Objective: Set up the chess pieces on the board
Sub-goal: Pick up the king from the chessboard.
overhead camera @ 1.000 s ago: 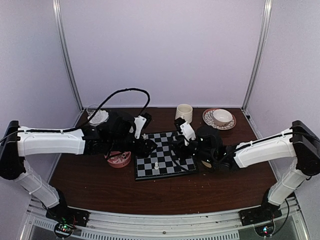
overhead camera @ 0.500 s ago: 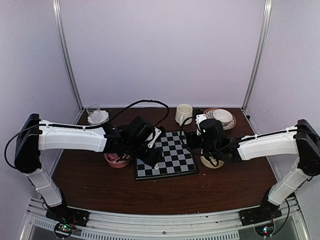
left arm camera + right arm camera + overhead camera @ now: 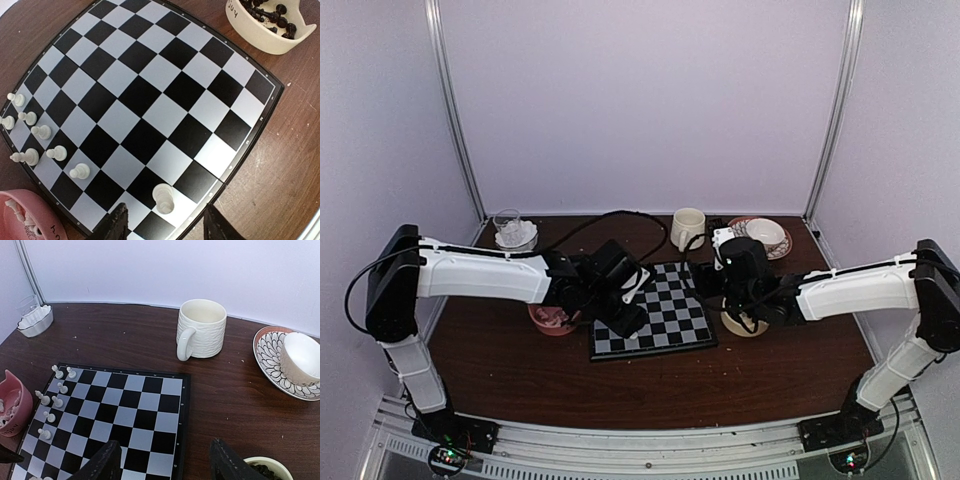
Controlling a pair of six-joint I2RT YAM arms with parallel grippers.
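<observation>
**Left claw brackets a white piece at the board's edge**

The left claw [image 3: 166, 221] hangs over the board [image 3: 145, 95] with its jaws released. One finger stands on either side of a single white piece [image 3: 164, 198], and neither finger touches it. The piece stands upright on a pale square just ahead of the fingertips, close to the rim. The straddle suits either a fresh placement or a grasp about to be made, and the pictures do not tell which.

Further ahead and to this claw's left, seven small white pieces [image 3: 40, 131] stand along the board's edge. They make up two ragged files rather than a clean rank (some straightening is probably owed).

The containers sort the sets by colour, which explains where each arm works. A pink bowl [image 3: 47, 227] sits just beside the left claw, off the board's corner, and holds more white figures [image 3: 12, 207]. A cream bowl [image 3: 260, 37] lies across the board from that claw and holds the black pieces [image 3: 270, 12].

The right claw [image 3: 165, 456] is also released and carries nothing. It hovers over the board's right edge, and the cream bowl is just off its right finger. That puts it in reach of the black supply, from which no piece stands on the board yet.

Beyond the right claw stand a ribbed mug [image 3: 202, 330], a patterned saucer [image 3: 267, 357] bearing a white cup [image 3: 302, 357], and a glass dish [image 3: 35, 317] far to its left. None of them appears to have a part in the setup.
</observation>
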